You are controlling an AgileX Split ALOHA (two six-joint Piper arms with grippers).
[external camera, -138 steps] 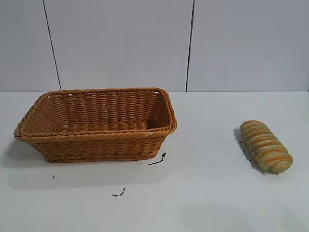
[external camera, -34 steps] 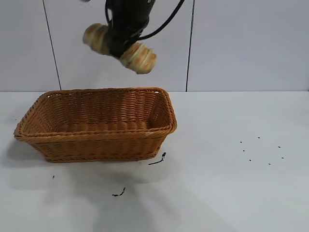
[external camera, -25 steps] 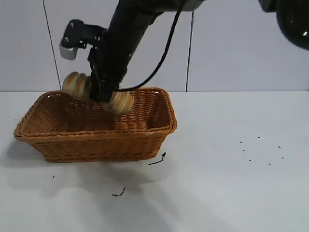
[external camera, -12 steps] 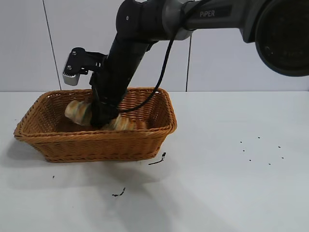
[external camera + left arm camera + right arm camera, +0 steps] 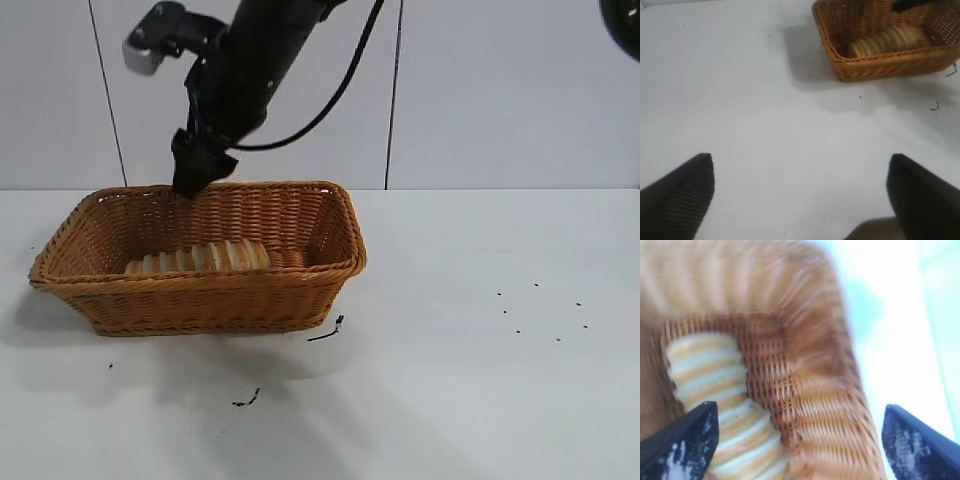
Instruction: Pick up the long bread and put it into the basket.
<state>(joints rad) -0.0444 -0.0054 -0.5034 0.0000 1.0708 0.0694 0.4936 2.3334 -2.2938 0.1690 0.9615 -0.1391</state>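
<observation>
exterior view: the basket (image 5: 200, 262) stands on the left half of the white counter (image 5: 470, 390), toward its back edge. the long bread (image 5: 198, 258) lies inside on the basket floor, lengthwise along the front wall. the right gripper (image 5: 196, 172) hangs above the basket's back rim, clear of the loaf, holding nothing; this view does not show how far its fingers are apart. the counter's right half is bare but for a few dark specks (image 5: 540, 310), and small dark scraps (image 5: 326, 332) lie off the basket's front right corner. no writing can be read.

left wrist view: the left gripper (image 5: 800, 195) hovers over open counter well apart from the basket, its two dark fingers (image 5: 680, 192) spread wide and holding nothing. the basket (image 5: 875, 67) sits at the far side with the loaf (image 5: 885, 41) inside.

right wrist view: the right gripper's fingers (image 5: 682, 442) stand wide apart, with nothing between them. below them are a corner of the basket (image 5: 825, 405) and one end of the ridged loaf (image 5: 715, 385), which lies against the woven wall.
</observation>
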